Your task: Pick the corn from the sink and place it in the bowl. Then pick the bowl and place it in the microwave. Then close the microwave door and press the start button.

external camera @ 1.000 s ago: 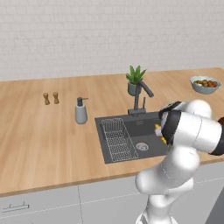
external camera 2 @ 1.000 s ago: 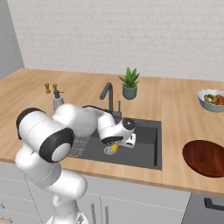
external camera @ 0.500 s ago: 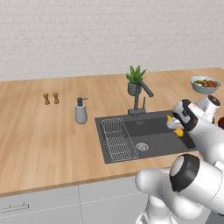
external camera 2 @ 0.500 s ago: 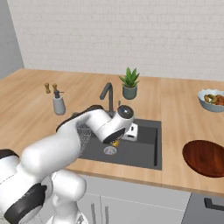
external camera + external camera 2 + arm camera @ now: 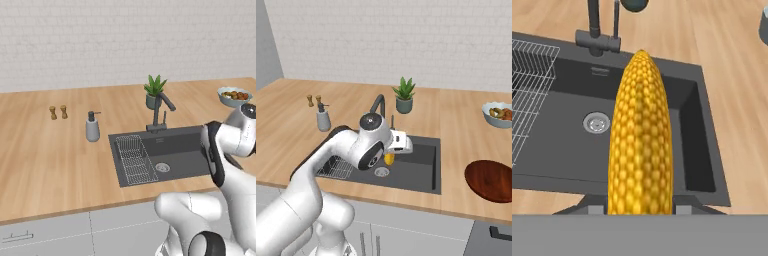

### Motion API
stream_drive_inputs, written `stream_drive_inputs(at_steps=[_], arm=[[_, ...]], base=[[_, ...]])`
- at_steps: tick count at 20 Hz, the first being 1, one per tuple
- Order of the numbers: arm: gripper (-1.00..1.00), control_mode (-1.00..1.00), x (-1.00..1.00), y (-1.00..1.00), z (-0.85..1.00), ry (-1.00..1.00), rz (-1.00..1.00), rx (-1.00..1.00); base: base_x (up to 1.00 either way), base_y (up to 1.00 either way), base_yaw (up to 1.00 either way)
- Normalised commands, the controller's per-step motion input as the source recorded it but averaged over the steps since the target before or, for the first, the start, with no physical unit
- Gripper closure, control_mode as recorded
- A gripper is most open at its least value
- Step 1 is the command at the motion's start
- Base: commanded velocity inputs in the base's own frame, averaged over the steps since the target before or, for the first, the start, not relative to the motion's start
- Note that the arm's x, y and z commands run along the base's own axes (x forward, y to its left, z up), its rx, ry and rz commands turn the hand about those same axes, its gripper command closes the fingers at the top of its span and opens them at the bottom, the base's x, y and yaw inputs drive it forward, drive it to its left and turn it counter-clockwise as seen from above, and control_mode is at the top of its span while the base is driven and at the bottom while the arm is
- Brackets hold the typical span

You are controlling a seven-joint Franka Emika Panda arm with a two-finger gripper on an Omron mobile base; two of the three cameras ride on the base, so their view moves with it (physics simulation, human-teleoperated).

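Observation:
The yellow corn (image 5: 641, 140) hangs lengthwise between my fingertips, and my gripper (image 5: 640, 206) is shut on its upper end. From the right base view the corn (image 5: 389, 159) hangs just above the dark sink (image 5: 421, 172), under the gripper (image 5: 390, 154), near the drain (image 5: 381, 171). The reddish-brown bowl (image 5: 491, 180) rests on the counter right of the sink, well apart from the gripper. In the left base view my arm hides the right end of the sink (image 5: 165, 150). The microwave and its door are out of view.
The dark faucet (image 5: 378, 105) and a potted plant (image 5: 404, 95) stand behind the sink. A wire rack (image 5: 134, 160) fills its left part. A soap dispenser (image 5: 92, 127) and two shakers (image 5: 58, 112) are at the left. A fruit bowl (image 5: 498, 114) sits far right.
The arm has swung and lifted the corn up out of the sink basin; the corn stays in the gripper. Nothing else has moved.

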Motion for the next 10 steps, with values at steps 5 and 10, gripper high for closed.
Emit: stream_drive_inputs(at_steps=[5,10], arm=[[1.0,-1.0,-0.19,-0.61,0.59,0.12,-0.04,-0.17],[1.0,-1.0,-0.07,-0.77,0.55,0.13,-0.17,0.0]], base=[[0.0,0.0,0.0],[0.0,0.0,0.0]])
